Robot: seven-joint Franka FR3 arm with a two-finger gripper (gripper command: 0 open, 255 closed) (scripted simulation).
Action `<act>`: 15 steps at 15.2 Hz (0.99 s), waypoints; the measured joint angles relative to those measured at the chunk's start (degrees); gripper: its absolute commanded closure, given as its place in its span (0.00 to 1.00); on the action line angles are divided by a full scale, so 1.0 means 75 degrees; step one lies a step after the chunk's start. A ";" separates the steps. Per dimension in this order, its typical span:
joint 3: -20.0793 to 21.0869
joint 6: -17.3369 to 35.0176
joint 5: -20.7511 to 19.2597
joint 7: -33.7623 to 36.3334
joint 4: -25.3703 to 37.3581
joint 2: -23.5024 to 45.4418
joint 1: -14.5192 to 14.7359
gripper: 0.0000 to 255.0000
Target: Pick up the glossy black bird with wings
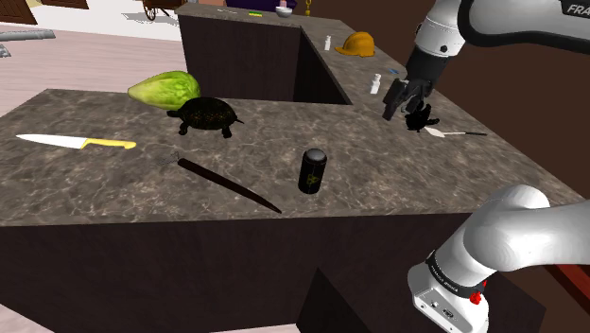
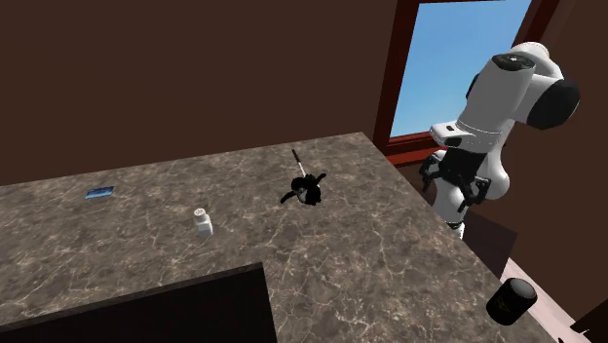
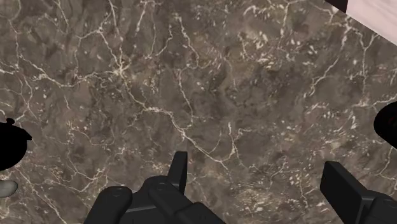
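Gripper [image 3: 257, 165] is spread wide with nothing in it, hanging over bare marble counter [image 3: 191, 76]. Glossy black bird [image 1: 419, 119] sits on that counter just off to the side of it, right by a white spoon [image 1: 456, 133]. I'd shift over until the body's centred between the fingers, then drop and pinch the body, not the thin wings.
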 measured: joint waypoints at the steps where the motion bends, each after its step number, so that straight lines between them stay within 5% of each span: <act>1: 0.0000 0.0000 0.0000 0.0000 0.0000 0.0000 0.0000 0.00; 15: -0.2586 0.0289 -0.0638 -0.2739 0.1278 0.2014 -0.0444 0.00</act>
